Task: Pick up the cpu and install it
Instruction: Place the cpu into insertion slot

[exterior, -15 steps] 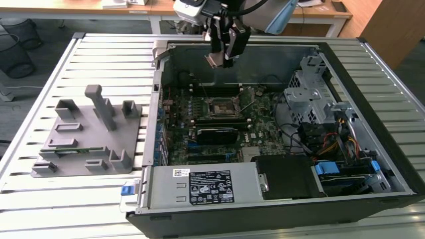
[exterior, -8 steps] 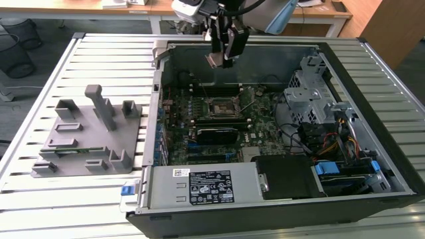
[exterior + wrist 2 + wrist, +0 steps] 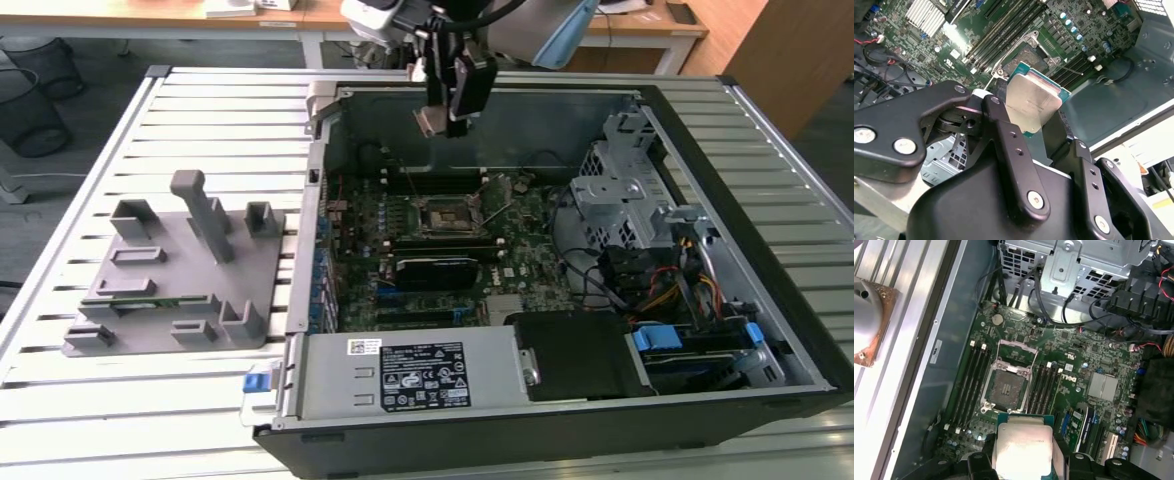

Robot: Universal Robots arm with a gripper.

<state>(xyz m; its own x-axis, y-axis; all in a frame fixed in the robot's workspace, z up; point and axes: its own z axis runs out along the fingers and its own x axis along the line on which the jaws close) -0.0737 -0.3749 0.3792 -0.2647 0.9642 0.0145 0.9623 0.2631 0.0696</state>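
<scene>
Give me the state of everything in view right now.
cpu: held in the air, not seated.
gripper: shut on the cpu.
socket: empty, frame open.
computer case: open, side panel off.
memory stick: lying in the grey fixture.

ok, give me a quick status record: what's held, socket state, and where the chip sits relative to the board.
jaws: shut on the flat square silver-topped cpu chip
chip position: in the air above the open black computer case, not touching the green motherboard
square metal-framed socket: open, no chip seated
install: not yet done
grey plastic fixture: on the exterior view's left, outside the case, holds a thin green memory stick
</scene>
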